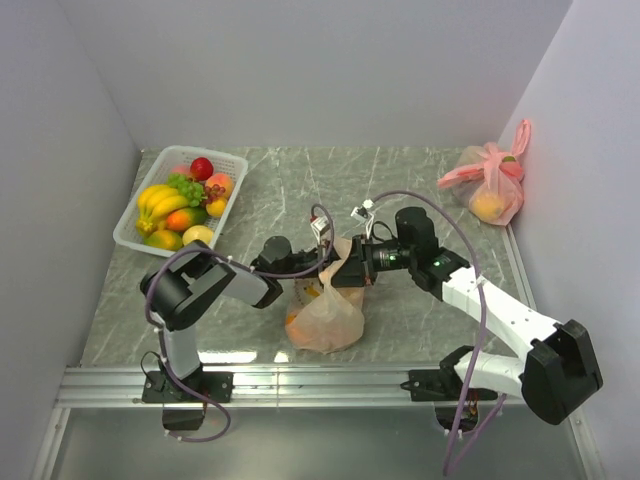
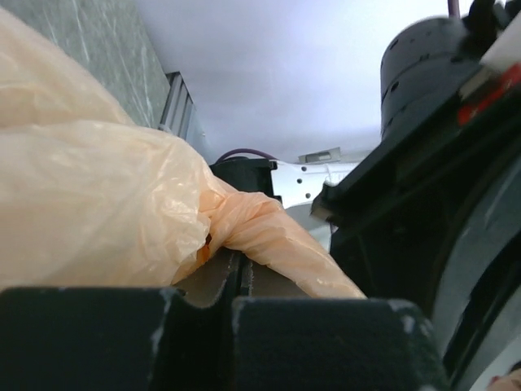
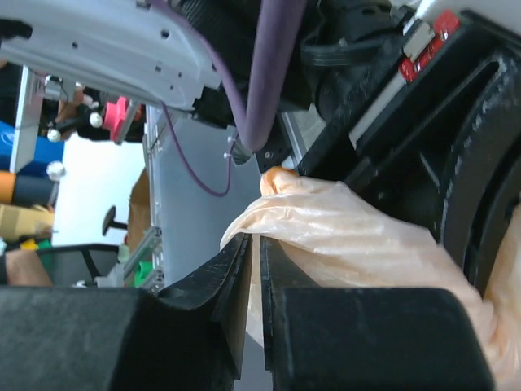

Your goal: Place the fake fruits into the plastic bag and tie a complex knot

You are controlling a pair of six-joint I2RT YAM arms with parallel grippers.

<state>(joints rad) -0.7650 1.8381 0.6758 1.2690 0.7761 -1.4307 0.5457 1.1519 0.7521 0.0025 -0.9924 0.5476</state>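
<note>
Your left gripper [image 2: 238,277] is clamped on the plastic bag [image 1: 325,315] at its twisted neck. The right gripper [image 3: 254,261] has its jaws nearly together and seems to pinch the same film. That neck runs front-back between them at centre frame (both equally near). Most fake fruits [image 1: 180,205] sit in the upper-left basket [image 1: 122,222]. No legible writing.

Left gripper [image 1: 312,262] and right gripper [image 1: 343,272] together atop plastic bag [image 1: 325,315], fake fruits [image 1: 185,205] in basket [image 1: 128,215], pink bag [image 1: 490,190] apart

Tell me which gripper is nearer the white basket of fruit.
Left. The left gripper grips the plastic bag on the side facing the basket; the right gripper grips it from the far side.
</note>
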